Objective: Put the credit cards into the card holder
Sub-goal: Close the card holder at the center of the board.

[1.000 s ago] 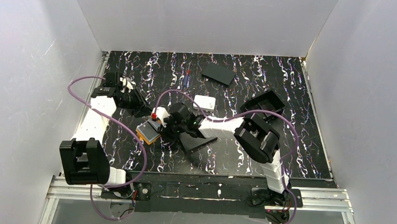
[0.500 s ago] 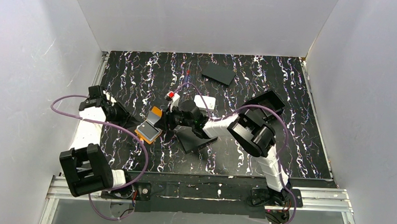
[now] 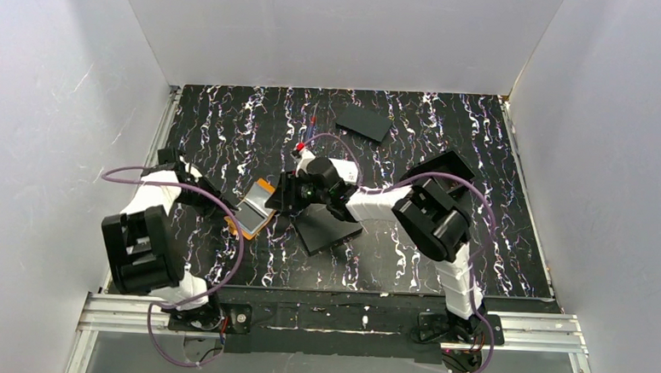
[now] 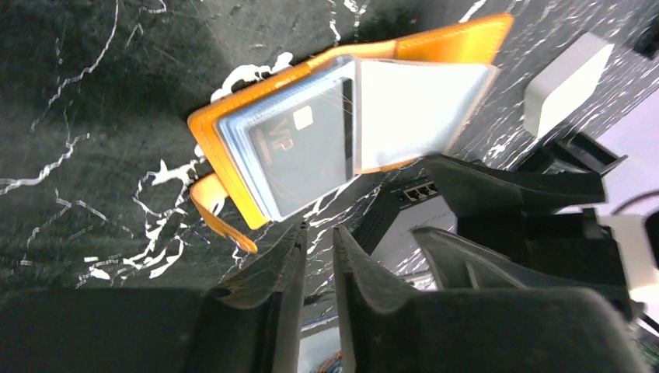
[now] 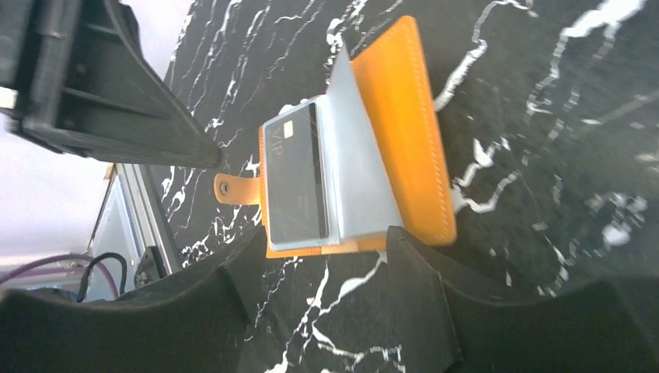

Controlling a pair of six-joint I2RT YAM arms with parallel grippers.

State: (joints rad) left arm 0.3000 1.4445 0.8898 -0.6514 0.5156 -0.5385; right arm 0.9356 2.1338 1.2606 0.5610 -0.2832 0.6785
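The orange card holder (image 3: 254, 208) lies open on the table, with its pale blue-grey sleeves showing. A dark card marked VIP (image 4: 299, 148) sits in a sleeve, and it also shows in the right wrist view (image 5: 294, 175). One sleeve leaf (image 5: 353, 155) stands up from the orange cover (image 5: 404, 116). My left gripper (image 3: 222, 206) is at the holder's left edge, with its jaws (image 4: 319, 229) nearly together and nothing between them. My right gripper (image 3: 282, 199) is at the holder's right side, open and empty (image 5: 322, 249), its fingertips just short of the holder's edge.
A flat black rectangle (image 3: 329, 229) lies under the right arm, and another (image 3: 363, 121) lies at the back. A white card (image 3: 341, 170) and a thin pen-like thing (image 3: 311, 130) lie behind the right gripper. White walls close in the table.
The right gripper has moved a little toward the back of the table, leaving the holder open with a leaf raised. The left arm has pulled back and its gripper has come in low at the holder's left.
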